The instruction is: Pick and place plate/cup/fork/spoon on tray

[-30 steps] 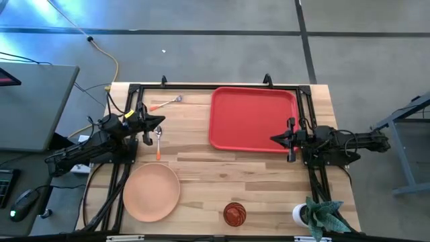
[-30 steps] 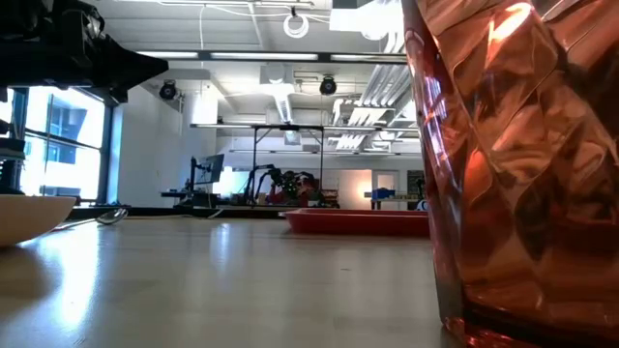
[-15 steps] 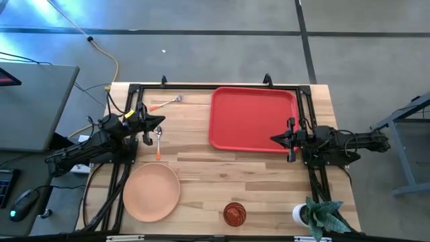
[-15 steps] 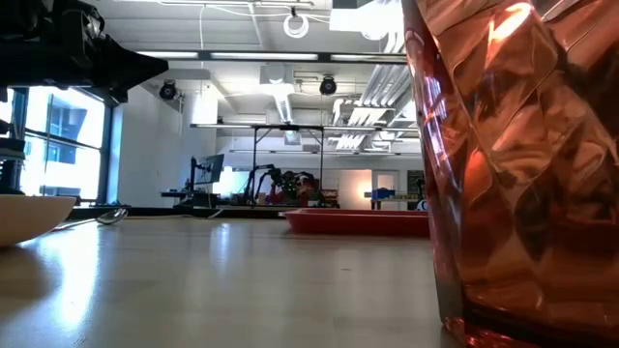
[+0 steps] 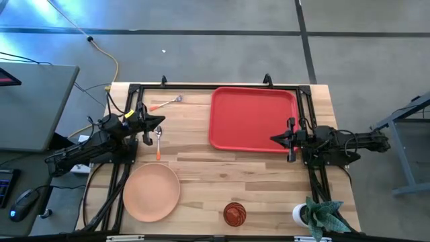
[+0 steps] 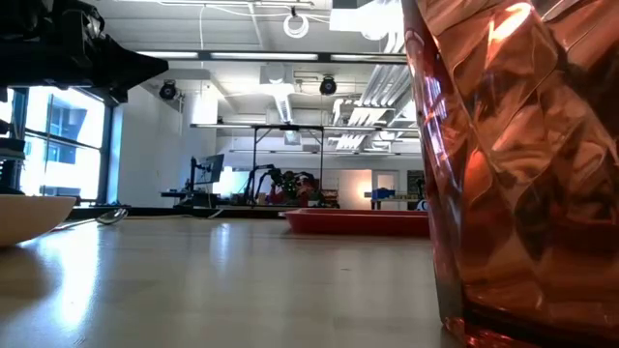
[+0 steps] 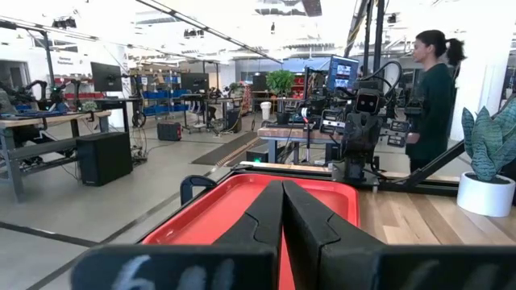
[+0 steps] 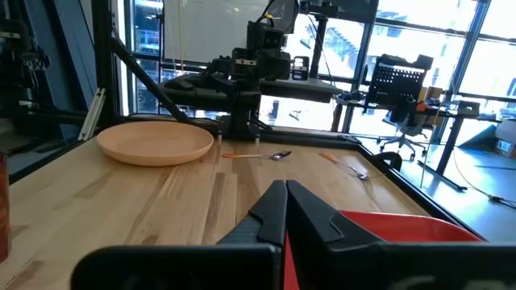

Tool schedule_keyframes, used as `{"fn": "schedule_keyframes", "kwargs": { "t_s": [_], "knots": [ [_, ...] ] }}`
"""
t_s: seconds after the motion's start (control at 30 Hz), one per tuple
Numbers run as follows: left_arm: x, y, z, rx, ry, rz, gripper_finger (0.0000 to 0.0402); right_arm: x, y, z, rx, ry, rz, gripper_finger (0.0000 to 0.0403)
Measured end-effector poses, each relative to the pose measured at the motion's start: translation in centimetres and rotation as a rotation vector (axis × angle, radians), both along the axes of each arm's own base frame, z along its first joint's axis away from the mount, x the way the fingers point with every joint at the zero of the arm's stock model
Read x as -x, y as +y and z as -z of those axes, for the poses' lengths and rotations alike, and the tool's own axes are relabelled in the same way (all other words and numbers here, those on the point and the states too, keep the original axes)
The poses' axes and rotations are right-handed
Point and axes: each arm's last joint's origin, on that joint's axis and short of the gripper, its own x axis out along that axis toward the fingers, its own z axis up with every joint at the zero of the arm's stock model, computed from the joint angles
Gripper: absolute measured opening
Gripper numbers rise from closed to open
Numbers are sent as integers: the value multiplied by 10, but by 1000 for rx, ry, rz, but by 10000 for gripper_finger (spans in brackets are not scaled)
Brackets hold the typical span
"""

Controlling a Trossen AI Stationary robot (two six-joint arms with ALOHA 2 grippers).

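Note:
The red tray [image 5: 252,119] lies at the far right of the table and also shows in the left wrist view [image 7: 242,209]. The peach plate [image 5: 151,191] rests flat at the near left. The dark red cup [image 5: 234,214] stands near the front edge and fills the right of the low view [image 6: 522,164]. The spoon [image 5: 158,142] lies beside my left gripper [image 5: 158,122]. The fork [image 5: 166,103] lies farther back. My left gripper is shut and empty, above the table's left side. My right gripper [image 5: 274,139] is shut and empty over the tray's near right corner.
A white pot with a green plant [image 5: 309,215] stands at the near right corner. Black frame rails [image 5: 201,86] run along the table's edges. A person [image 7: 431,97] stands beyond the table's right side. Bare wood [image 5: 222,171] lies between plate, cup and tray.

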Motion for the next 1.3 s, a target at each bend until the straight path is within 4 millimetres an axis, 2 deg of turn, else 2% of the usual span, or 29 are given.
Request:
{"fn": "schedule_keyframes", "kwargs": {
  "t_s": [0.7, 0.83, 0.97, 1.03, 1.17, 1.3],
  "knots": [
    [0, 0, 0, 0, 0, 0, 0, 0, 0, 0, 1, 0, 1, 0],
    [0, 0, 0, 0, -1, 0, 0, 0, -3, -2, 25, -12, 100, 0],
    [1, 3, -1, 15, -16, -121, 0, 1, -4, -5, 59, -43, 137, 0],
    [2, 5, -1, 24, -19, -182, 0, 1, -4, -8, 15, -81, 117, 0],
    [3, 6, 0, 86, -48, -208, 0, 2, -4, -15, -227, -174, 79, 0],
    [4, 7, -1, 166, -99, -254, 0, 3, -9, -15, -467, -243, 234, 0]
  ]
}}
